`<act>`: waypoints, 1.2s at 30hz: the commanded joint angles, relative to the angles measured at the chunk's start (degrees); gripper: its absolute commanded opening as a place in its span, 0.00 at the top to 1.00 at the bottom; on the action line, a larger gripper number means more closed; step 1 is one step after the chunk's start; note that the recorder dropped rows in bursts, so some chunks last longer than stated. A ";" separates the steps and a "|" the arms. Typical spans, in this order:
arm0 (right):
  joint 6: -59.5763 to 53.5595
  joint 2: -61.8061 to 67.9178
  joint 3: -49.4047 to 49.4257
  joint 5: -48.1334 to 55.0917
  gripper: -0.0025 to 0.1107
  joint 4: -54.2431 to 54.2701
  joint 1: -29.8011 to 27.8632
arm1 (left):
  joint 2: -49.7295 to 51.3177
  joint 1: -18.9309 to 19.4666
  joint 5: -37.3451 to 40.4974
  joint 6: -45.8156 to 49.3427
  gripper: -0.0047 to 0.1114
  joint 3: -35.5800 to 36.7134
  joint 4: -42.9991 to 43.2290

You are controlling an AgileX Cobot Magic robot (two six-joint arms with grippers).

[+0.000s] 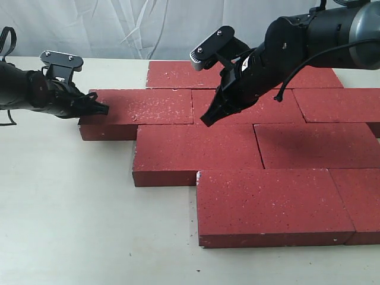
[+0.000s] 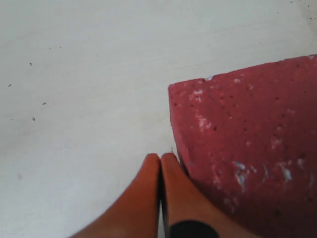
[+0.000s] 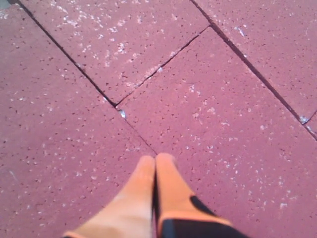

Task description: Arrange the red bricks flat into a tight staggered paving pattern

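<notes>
Several red bricks lie flat in staggered rows on the pale table [image 1: 71, 214]. The leftmost brick [image 1: 139, 113] of the second row juts out left; its corner [image 2: 237, 148] fills one side of the left wrist view. My left gripper [image 1: 104, 109] is shut and empty, its tips at that brick's left end, one finger [image 2: 181, 188] against the brick's side. My right gripper [image 1: 208, 120] is shut and empty, hovering over the joint between two bricks. Beneath its fingertips [image 3: 156, 161] the seams between bricks [image 3: 163, 59] show as thin dark lines.
The front-row brick [image 1: 270, 205] lies nearest the camera, with another brick [image 1: 359, 202] cut off at the right edge. Bare table spreads to the left and front. A white cloth backdrop [image 1: 119, 27] hangs behind.
</notes>
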 commanded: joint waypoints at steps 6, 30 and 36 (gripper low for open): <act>-0.18 -0.34 0.24 -0.71 0.99 0.01 -0.17 | -0.18 0.02 -0.85 -0.26 0.96 -0.21 0.24; -0.18 -0.34 0.24 -0.71 0.99 0.01 -0.17 | -5.22 4.21 11.88 -0.26 0.96 -0.21 1.52; -0.18 -0.34 0.24 1.87 0.99 0.01 -0.17 | -7.88 3.92 13.97 -0.13 0.96 -0.21 4.70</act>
